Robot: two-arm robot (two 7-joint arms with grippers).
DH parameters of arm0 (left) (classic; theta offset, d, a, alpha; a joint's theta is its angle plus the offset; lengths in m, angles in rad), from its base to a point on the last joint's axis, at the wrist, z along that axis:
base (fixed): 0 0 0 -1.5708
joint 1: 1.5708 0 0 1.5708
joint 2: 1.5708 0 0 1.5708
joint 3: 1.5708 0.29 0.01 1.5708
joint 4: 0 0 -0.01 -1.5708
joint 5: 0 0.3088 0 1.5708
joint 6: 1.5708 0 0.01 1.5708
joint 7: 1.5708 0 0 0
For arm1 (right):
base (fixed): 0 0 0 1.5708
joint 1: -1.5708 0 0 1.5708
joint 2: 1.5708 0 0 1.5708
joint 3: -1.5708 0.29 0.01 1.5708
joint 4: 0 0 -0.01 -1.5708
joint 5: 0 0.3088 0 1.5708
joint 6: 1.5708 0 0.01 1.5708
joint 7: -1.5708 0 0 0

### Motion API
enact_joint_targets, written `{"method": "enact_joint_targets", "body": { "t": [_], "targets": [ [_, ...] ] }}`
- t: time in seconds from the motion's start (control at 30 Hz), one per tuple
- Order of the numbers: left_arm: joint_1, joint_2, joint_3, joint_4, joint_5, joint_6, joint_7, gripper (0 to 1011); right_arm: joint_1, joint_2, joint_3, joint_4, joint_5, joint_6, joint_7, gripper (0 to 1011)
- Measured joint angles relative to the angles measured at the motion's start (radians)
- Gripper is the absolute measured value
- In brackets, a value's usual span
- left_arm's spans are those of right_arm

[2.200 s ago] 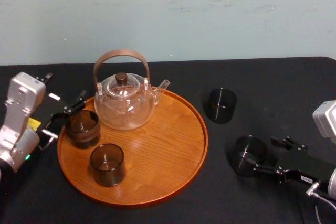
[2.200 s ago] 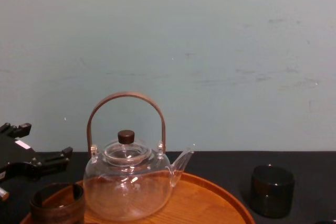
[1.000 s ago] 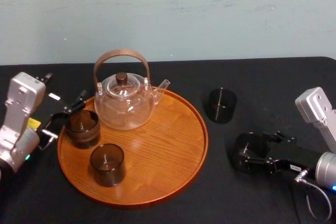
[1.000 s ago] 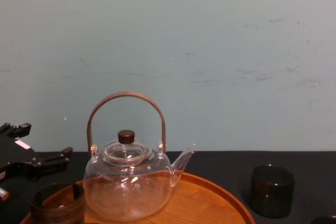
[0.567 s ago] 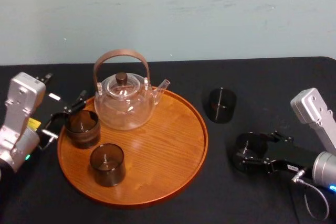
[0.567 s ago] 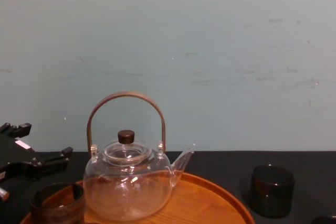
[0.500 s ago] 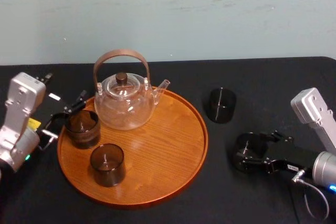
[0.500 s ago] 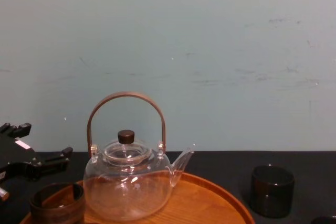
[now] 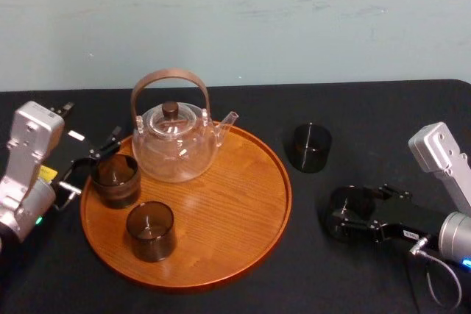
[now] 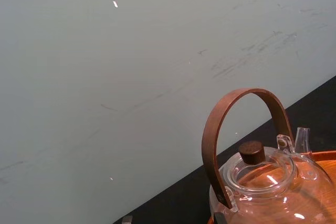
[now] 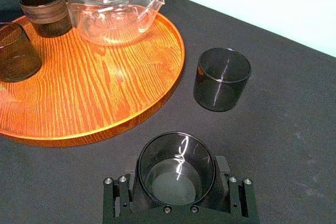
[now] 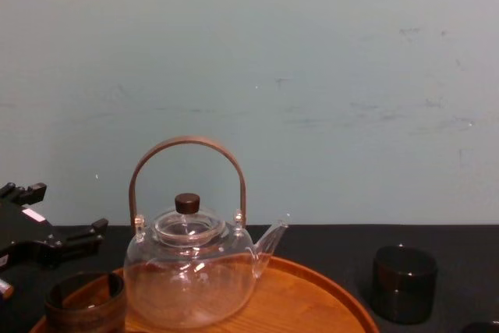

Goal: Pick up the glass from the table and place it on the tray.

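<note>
A dark smoky glass (image 11: 176,167) stands on the black table just right of the tray (image 9: 243,204), the round orange-brown wooden one. My right gripper (image 11: 176,176) reaches in low from the right, and its two fingers press the glass's sides; the same grip shows in the head view (image 9: 346,215). A second dark glass (image 9: 310,147) stands free on the table farther back. My left gripper (image 9: 92,163) rests open at the tray's left edge, beside a brown-banded glass (image 9: 115,179) on the tray.
A clear teapot (image 9: 175,141) with a brown arched handle stands at the tray's back. Another dark glass (image 9: 150,230) sits on the tray's front left. The right half of the tray's wood (image 11: 121,77) is bare. A pale wall rises behind the table.
My right gripper slid forward around the near glass, and its fingers have drawn in against it. The left arm and everything on the tray stayed still.
</note>
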Motion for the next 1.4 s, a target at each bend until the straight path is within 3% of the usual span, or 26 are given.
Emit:
{"method": "enact_joint_targets", "body": {
  "t": [0.43, 0.8, 1.03, 1.4],
  "targets": [
    [0.000, 0.000, 0.000, 0.000, 0.000, 0.000, 0.000, 1001, -0.001, 0.000, 0.002, 0.000, 0.003, 0.001, 0.001, 898],
    [0.000, 0.000, 0.000, 0.000, 0.000, 0.000, 0.000, 1001, 0.023, 0.006, 0.004, 0.006, 0.034, -0.050, 0.050, 898],
    [0.000, 0.000, 0.000, 0.000, 0.000, 0.000, 0.000, 1002, 0.077, -0.005, -0.021, 0.015, 0.045, -0.076, 0.076, 898],
    [0.000, 0.000, 0.000, 0.000, 0.000, 0.000, 0.000, 1001, 0.184, -0.046, -0.099, 0.025, 0.051, -0.113, 0.120, 898]
  ]
}}
